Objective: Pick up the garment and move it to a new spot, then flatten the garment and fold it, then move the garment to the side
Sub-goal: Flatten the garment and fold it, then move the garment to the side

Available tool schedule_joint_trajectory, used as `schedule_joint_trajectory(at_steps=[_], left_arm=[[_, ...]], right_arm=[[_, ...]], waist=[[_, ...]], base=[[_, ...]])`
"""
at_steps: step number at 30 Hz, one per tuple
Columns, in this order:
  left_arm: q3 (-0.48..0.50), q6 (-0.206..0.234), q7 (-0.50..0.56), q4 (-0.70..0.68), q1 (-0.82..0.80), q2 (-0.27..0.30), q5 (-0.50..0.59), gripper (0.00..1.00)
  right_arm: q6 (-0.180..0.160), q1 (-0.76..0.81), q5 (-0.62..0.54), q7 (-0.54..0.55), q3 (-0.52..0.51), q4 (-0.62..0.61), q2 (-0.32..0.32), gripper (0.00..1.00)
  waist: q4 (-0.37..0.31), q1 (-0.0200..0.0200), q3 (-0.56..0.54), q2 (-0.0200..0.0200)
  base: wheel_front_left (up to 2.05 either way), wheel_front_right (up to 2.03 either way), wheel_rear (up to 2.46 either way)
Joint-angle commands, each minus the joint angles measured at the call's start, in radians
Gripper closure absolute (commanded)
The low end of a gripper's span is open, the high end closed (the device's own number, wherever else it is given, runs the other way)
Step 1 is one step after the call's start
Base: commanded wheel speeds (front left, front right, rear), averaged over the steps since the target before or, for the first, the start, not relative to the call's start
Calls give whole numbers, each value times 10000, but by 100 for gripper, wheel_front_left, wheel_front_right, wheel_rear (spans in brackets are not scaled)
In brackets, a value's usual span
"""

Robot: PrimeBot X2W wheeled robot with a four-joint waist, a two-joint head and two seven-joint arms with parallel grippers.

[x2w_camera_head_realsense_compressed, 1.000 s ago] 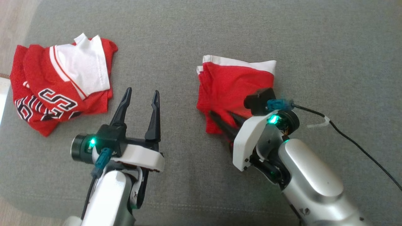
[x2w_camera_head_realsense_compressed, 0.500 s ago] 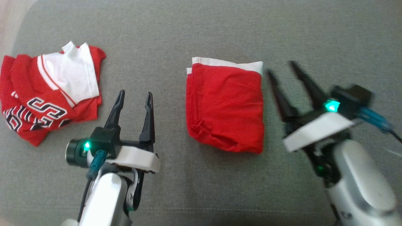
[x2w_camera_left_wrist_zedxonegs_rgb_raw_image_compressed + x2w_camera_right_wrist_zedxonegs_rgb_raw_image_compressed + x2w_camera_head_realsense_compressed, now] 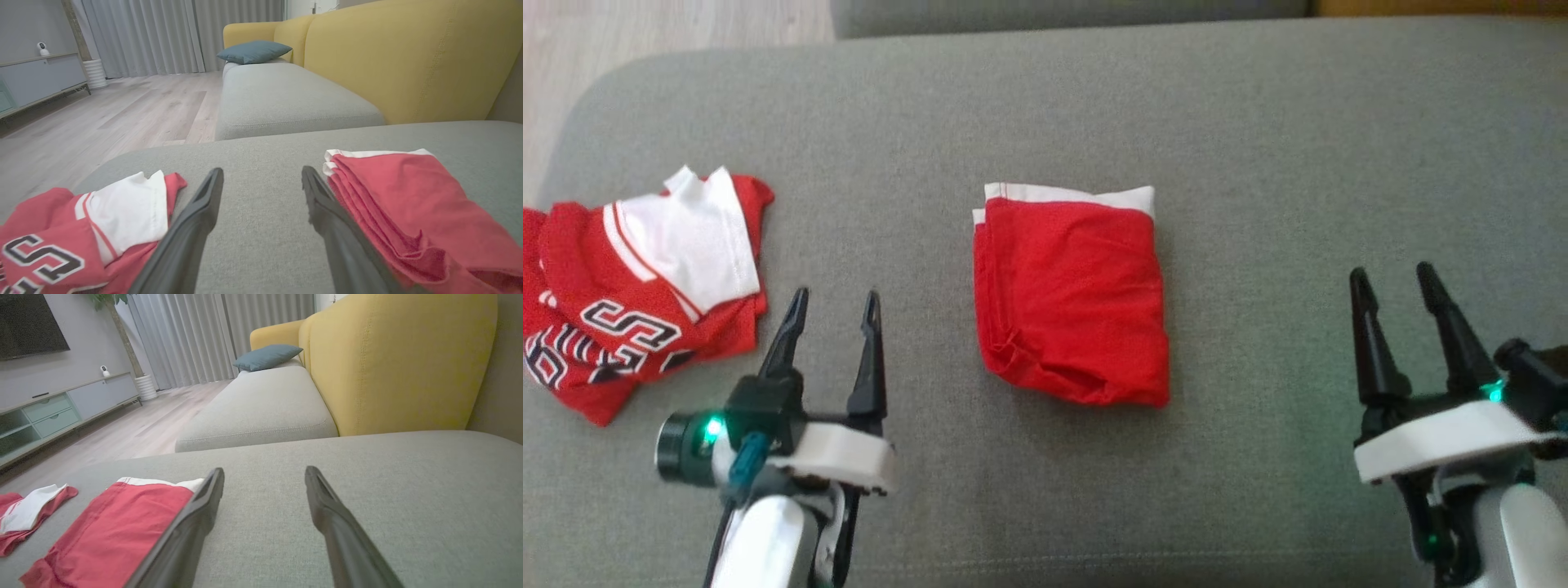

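At the far left of the grey cushion (image 3: 1258, 122) a red and white jersey (image 3: 645, 294) lies loosely folded, likely set aside to keep the middle free. Just beside it the left end effector (image 3: 836, 294) hovers with fingers spread and empty, pointing between jersey and garment and touching neither. The garment (image 3: 1070, 302), red with a white band along its far edge, lies mid-cushion as a tidy folded square, so folding looks done and the move aside remains. Well to its right the right end effector (image 3: 1390, 271) hangs with fingers apart, holding nothing, clear of the fold.
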Motion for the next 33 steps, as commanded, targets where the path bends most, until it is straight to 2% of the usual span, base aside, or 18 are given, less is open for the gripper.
schedule_joint_trajectory(at_steps=[1,14,33], left_arm=[[360,103,62,-420,-83,279,117,0],[485,384,610,-1049,1124,744,50,0],[550,543,726,-1286,1440,922,-157,0]], right_arm=[[37,-17,-89,79,179,-473,25,0],[37,1024,-339,512,208,-865,313,0],[37,1281,-350,798,245,-1153,421,0]], waist=[[-98,0,-286,-1],[-87,0,-1255,-1],[-118,0,-1442,-1]], base=[[0,0,0],[0,0,0],[0,0,0]])
